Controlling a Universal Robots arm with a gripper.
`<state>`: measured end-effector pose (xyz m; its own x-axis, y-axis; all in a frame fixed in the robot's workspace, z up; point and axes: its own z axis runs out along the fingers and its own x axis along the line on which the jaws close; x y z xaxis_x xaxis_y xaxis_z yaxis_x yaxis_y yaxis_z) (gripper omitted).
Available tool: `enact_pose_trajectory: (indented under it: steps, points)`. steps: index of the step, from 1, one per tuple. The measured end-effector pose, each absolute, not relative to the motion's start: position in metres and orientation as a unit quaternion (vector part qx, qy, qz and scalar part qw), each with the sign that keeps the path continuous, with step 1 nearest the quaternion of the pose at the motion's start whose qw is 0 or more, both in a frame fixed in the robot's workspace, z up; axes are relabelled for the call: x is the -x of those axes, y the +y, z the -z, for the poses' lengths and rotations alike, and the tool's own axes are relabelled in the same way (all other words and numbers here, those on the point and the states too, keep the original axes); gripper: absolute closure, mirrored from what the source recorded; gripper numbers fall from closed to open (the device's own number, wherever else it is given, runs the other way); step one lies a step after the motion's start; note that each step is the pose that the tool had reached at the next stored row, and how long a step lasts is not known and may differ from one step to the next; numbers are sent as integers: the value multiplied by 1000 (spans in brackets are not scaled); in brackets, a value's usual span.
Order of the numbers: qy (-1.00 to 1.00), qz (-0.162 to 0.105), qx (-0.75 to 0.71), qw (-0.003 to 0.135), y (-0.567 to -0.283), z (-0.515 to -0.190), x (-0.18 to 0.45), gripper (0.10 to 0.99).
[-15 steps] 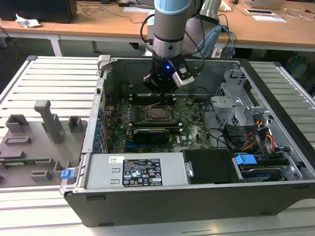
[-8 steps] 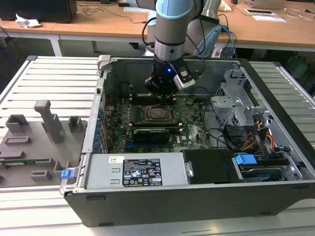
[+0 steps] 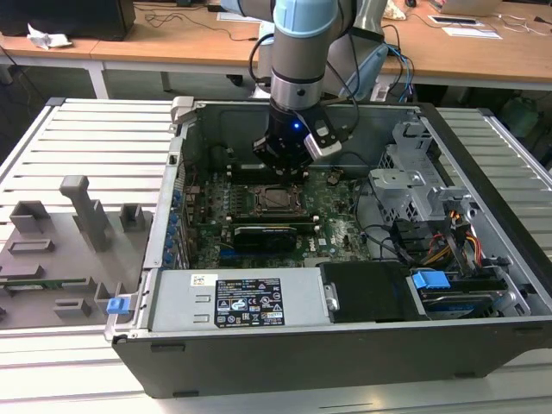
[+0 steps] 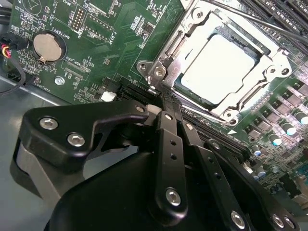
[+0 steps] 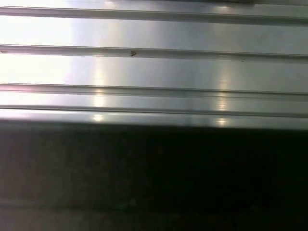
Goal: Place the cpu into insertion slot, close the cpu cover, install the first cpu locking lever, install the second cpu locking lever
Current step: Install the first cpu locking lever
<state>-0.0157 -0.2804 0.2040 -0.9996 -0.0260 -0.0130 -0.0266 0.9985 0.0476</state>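
so the cpu [image 4: 222, 65] sits in the insertion slot [image 4: 190, 84] with the cpu cover [image 4: 269, 67] down around it; the gripper [image 4: 166, 103] hangs just beside the cover's corner.

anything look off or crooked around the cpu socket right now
Nothing stands out. In the second wrist view the cpu lies flat and square in the insertion slot, the cpu cover is down around it, and the gripper sits at the socket's corner.
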Motion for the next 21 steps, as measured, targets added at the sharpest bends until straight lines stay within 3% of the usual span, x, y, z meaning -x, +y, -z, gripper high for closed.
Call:
enact_pose_trajectory:
  steps: [21]
  points:
    - [1000,-6,13,6,-280,-202,16,980]
